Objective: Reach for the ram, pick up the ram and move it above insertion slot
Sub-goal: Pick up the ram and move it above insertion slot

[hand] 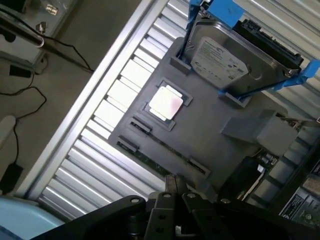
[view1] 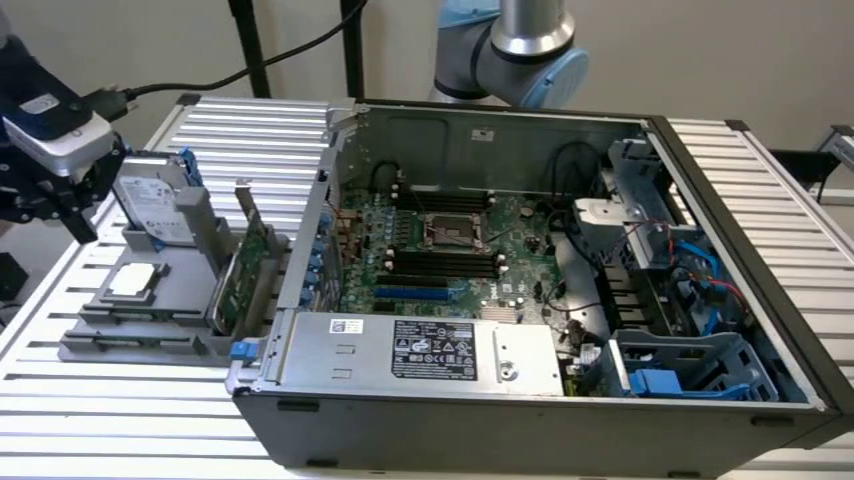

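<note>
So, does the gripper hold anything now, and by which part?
Nothing is held. The gripper hangs empty above the grey holder, near the hard drive.

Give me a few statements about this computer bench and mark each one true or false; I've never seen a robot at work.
1. The computer case is open, with its motherboard showing. True.
2. The gripper is inside the case. False: it hangs over the gray holder, outside the case on the exterior view's left.
3. The hard drive with blue clips stands on the gray holder. True.
4. The ram is plugged into the motherboard. False: it sits on edge in a groove of the gray holder.
</note>
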Robot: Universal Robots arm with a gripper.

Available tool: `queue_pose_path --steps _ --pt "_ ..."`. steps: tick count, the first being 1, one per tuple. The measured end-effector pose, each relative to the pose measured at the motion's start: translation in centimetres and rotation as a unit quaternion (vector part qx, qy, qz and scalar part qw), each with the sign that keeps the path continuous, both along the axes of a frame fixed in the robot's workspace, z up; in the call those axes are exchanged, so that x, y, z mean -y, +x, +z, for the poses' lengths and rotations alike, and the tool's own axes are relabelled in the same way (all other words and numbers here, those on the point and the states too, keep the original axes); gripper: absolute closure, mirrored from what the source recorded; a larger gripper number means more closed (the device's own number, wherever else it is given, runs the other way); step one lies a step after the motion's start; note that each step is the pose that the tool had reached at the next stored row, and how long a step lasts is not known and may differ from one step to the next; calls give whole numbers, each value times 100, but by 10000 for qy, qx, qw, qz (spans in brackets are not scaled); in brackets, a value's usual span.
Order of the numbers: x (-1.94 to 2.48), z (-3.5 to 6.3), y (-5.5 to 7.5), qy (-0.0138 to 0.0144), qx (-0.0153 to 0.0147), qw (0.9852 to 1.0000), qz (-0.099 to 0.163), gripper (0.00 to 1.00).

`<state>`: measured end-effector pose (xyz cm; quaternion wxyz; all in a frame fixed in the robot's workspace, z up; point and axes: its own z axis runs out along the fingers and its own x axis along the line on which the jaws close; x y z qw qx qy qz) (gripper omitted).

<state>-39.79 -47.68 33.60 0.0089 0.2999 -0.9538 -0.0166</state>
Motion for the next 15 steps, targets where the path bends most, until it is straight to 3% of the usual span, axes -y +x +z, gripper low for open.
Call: queue_pose_path --steps 4,8,12,15 --pt "0 -6 0 0 0 9994 360 89" --pt "0 -14 0 0 0 9974 727 89" --pt "0 -20 0 0 0 9941 1088 89" --pt "0 -26 0 0 0 9907 1361 89"
